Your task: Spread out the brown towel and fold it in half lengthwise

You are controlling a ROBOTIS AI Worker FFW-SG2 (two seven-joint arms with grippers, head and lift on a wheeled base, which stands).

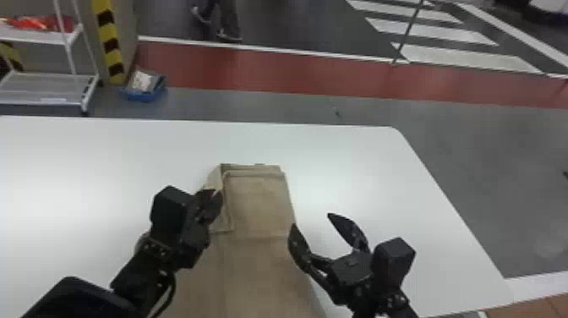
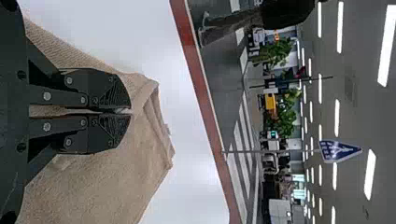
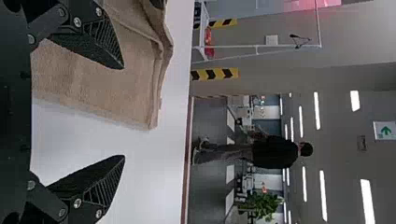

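Head view: the brown towel (image 1: pixel 262 270) lies in layers on the white table (image 1: pixel 97 160), running from the view's bottom edge toward the table's far side, its far end squared off. Left gripper (image 1: pixel 218 195), at the towel's left side: fingers together; whether fabric is pinched cannot be determined. Right gripper (image 1: pixel 311 220), by the right edge: fingers wide apart, nothing between the tips.
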